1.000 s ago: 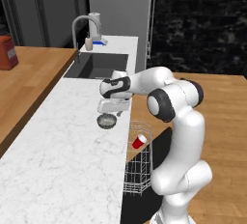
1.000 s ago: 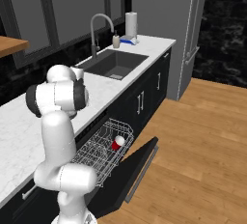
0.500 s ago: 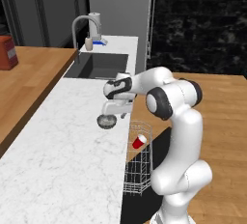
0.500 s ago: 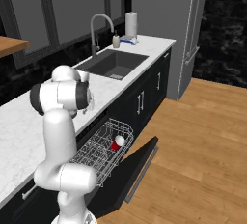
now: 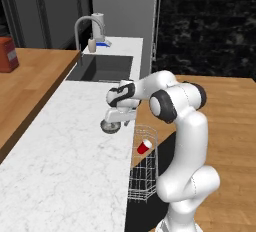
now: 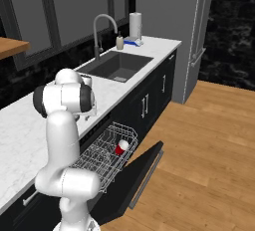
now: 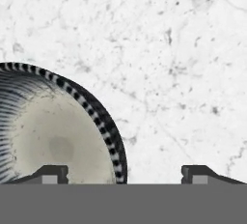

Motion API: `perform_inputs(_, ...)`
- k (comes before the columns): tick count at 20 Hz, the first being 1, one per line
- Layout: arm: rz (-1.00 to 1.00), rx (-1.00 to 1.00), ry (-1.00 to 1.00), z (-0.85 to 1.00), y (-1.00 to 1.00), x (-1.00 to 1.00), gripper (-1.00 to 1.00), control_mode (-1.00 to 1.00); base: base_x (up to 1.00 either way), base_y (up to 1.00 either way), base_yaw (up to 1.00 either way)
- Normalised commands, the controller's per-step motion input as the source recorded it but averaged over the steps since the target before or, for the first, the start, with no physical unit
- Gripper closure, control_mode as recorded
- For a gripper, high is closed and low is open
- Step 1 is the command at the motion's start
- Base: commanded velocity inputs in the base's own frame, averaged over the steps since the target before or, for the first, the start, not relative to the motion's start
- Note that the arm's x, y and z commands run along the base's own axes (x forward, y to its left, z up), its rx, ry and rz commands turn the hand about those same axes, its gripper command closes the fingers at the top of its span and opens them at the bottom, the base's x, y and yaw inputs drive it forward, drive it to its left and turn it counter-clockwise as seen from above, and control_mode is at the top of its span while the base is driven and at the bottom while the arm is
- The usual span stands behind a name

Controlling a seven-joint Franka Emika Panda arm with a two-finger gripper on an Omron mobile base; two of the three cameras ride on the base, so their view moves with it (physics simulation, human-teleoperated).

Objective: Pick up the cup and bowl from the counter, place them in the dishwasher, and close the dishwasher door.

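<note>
— Grey bowl (image 7: 58, 136) location?
— On the counter (image 7: 183, 49), near the dishwasher (image 5: 142, 176)-side edge; gripper (image 7: 124, 174) spread wide, holding nothing, straddling its rim.
— Recommended: lower squarely, clamp the rim wall.

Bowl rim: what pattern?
Black-and-white checked band around the bowl rim, pale inside; clearest in the hand view.

No legible text, label, brand or number on anything here.

There was one bowl (image 5: 111, 125), one red cup (image 5: 144, 147), one wire rack (image 6: 104, 156), one tap (image 5: 84, 28), one sink (image 5: 100, 68) and one paper roll (image 6: 135, 23).
</note>
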Motion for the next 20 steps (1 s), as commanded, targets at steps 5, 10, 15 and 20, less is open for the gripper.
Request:
perform_inputs(5, 0.00, 0.00, 0.00, -0.01, 0.06, 0.00, 1.00, -1.00, 0.00, 0.00, 0.00)
perform_inputs(10, 0.00, 0.00, 0.00, 0.00, 0.07, 0.00, 1.00, -1.00, 0.00, 0.00, 0.00)
perform_inputs(15, -0.07, 0.01, -0.01, 0.10, -0.32, -0.56, 1.00, -1.00, 0.00, 0.00, 0.00)
perform_inputs(20, -0.21, 0.08, -0.05, 0.59, -0.86, -1.00, 1.00, -1.00, 0.00, 0.00, 0.00)
